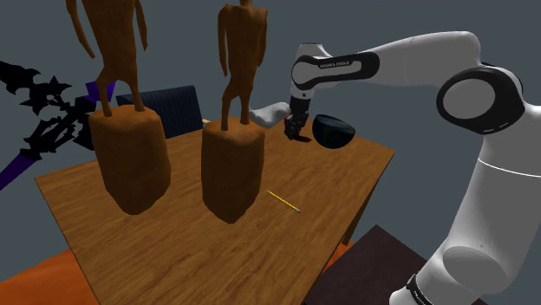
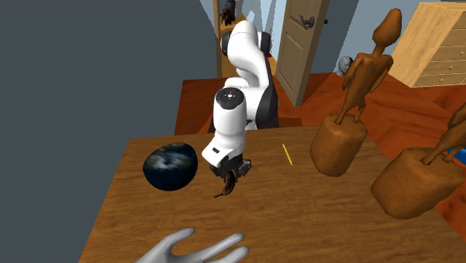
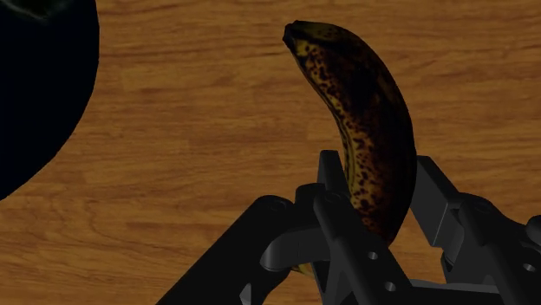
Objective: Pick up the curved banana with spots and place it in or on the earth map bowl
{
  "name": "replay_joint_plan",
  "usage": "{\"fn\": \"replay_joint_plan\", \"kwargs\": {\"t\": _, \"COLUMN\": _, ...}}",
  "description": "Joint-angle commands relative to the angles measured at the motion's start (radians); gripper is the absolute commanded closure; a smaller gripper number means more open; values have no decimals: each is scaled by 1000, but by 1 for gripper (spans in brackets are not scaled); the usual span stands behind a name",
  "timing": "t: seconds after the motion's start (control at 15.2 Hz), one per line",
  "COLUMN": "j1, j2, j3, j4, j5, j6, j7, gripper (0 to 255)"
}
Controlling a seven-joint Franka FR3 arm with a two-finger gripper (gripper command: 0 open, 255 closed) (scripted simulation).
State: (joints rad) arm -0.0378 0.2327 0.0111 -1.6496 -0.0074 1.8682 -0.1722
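Observation:
A dark, brown-spotted curved banana [image 3: 364,130] is clasped between my black fingers [image 3: 338,217], its tip pointing away from the hand over the wooden table [image 3: 191,130]. My gripper [image 2: 230,178] hangs above the table with the banana [image 2: 228,187] dangling from it, just beside the earth map bowl [image 2: 170,166]. In the shoulder view the gripper [image 1: 295,128] is to the left of the dark bowl [image 1: 333,131] near the table's far corner. The bowl's dark rim [image 3: 43,87] shows beside the banana in the wrist view.
Two tall brown wooden figures on rounded bases [image 1: 130,160] [image 1: 232,169] stand on the table. A thin yellow pencil [image 1: 283,201] lies near the middle. A grey hand-shaped object [image 2: 196,250] lies at the table's near edge in the second exterior view. A white object [image 1: 270,113] sits behind the gripper.

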Motion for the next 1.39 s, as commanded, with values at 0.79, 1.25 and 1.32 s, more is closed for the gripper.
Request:
{"fn": "replay_joint_plan", "kwargs": {"t": 0.79, "j1": 0, "j2": -2, "j3": 0, "j4": 188, "j5": 0, "j6": -190, "j7": -2, "gripper": 255}}
{"fn": "replay_joint_plan", "kwargs": {"t": 1.25, "j1": 0, "j2": 18, "j3": 0, "j4": 311, "j5": 0, "j6": -293, "j7": -3, "gripper": 255}}
{"fn": "replay_joint_plan", "kwargs": {"t": 1.32, "j1": 0, "j2": 22, "j3": 0, "j4": 331, "j5": 0, "j6": -309, "j7": -3, "gripper": 255}}
